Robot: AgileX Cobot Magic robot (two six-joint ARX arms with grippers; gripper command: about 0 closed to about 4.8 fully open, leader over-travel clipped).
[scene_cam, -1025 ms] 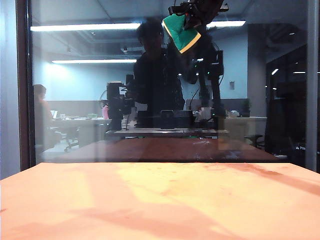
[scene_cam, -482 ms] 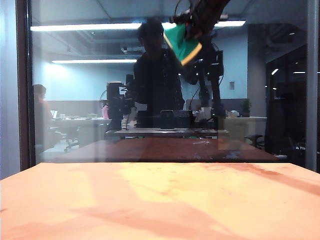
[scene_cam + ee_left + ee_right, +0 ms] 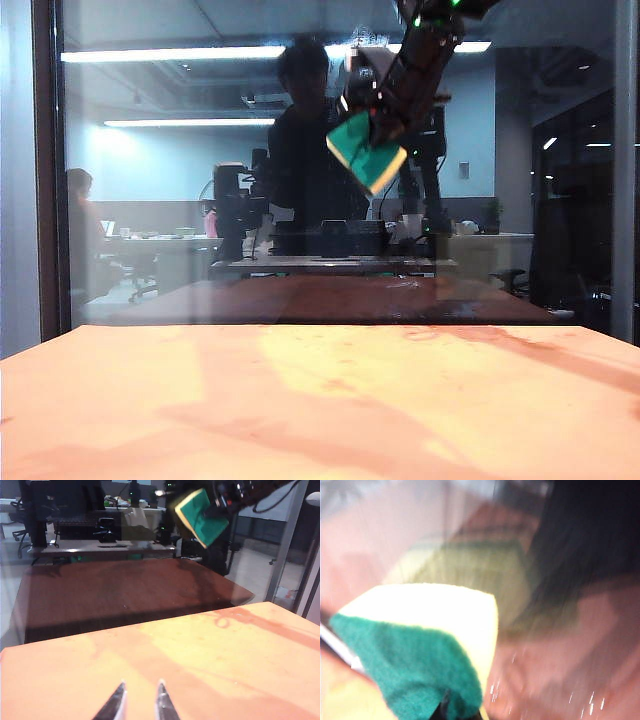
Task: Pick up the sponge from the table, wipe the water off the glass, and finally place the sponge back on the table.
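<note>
Right gripper [image 3: 385, 128] up high against the glass [image 3: 180, 200], squeezed tight on the sponge [image 3: 366, 152]. Sponge tilted, green side facing this way in the outside camera, pale cream edge showing along the lower side. Well above the table [image 3: 320, 410], not touching it. Same sponge [image 3: 199, 516] seen from the left wrist camera, high up by the pane, held by the dark arm. Up close in the right wrist camera, sponge [image 3: 420, 645] big and blurry, cream foam on one part, green scrubby layer on the other, with a dim copy of it mirrored in the glass [image 3: 580, 630] just behind. Little white drops and streaks of water [image 3: 580, 700] shining on the pane near the sponge. Left gripper [image 3: 140, 705] low over the orange table [image 3: 210, 660], far from the sponge, two thin fingers a little apart with nothing between them. Dim office with long ceiling lights mirrored in the pane.
</note>
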